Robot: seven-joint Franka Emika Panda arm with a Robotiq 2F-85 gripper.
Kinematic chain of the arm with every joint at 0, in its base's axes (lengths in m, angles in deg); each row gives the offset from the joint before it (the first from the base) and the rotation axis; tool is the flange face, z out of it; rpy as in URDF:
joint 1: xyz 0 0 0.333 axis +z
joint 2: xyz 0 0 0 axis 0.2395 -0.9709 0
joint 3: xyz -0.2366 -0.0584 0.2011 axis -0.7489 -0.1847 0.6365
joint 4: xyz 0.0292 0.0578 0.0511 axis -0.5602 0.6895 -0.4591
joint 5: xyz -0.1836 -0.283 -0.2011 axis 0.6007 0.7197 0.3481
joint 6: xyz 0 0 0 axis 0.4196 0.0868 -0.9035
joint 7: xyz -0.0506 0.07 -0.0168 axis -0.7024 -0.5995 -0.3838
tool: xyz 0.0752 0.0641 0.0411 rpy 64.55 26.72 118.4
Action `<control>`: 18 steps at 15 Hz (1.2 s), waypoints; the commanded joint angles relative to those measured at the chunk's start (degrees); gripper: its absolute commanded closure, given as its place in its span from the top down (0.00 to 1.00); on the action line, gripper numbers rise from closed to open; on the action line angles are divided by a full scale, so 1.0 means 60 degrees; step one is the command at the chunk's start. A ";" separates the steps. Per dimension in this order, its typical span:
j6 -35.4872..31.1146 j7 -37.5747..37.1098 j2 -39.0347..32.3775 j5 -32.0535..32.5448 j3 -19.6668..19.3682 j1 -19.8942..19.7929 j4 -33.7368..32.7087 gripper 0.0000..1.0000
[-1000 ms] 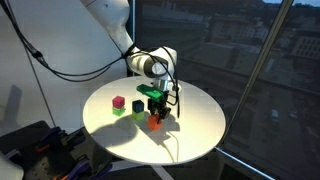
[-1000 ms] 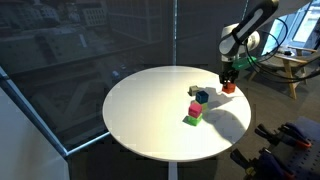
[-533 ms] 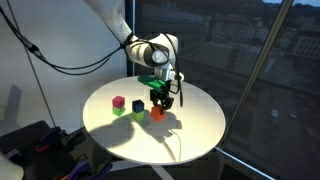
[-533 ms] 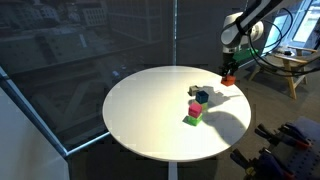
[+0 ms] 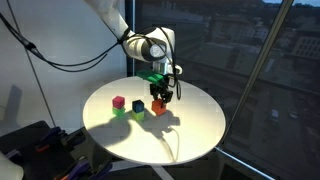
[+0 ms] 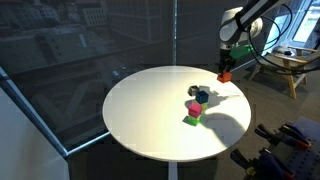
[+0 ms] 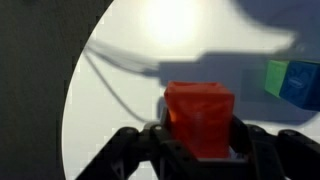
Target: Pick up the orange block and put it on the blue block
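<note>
1. Orange block (image 7: 198,108): just one. It was pinched between the two fingers of the gripper (image 7: 200,132), which was clamped on its sides in the wrist view.
2. In both exterior views the gripper (image 5: 160,97) (image 6: 225,71) hung over the white round table (image 5: 200,128) (image 6: 140,110) with the orange block (image 5: 158,105) (image 6: 225,77) held up off the surface. The block wasn't touching the tabletop.
3. Blue block (image 5: 138,105): one as well. It sat on a green cube just left of the held orange cube in an exterior view. The two were apart, with nothing on top of the blue one.
4. In the wrist view the blue block (image 7: 302,86) showed at the right edge with a green cube (image 7: 276,75) just to its left.
5. Pink cube (image 5: 118,102) (image 6: 193,106): one, sitting further left on a green cube in an exterior view, well apart from the gripper.
6. Green cube (image 6: 190,119): I counted two, one just under the pink one in an exterior view. The second green one was under the blue block.
7. Robot arm (image 5: 115,22): one, coming in from the top left in an exterior view.
</note>
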 commanded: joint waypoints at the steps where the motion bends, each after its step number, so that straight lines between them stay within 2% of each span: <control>1: -0.0145 -0.0294 0.0281 0.0296 0.0139 0.0245 0.0228 0.26; 11: -0.0127 -0.0240 0.0444 0.0411 0.0549 0.0920 0.0338 0.26; 18: -0.0115 0.0008 0.0477 0.0710 0.0848 0.1152 0.0595 0.26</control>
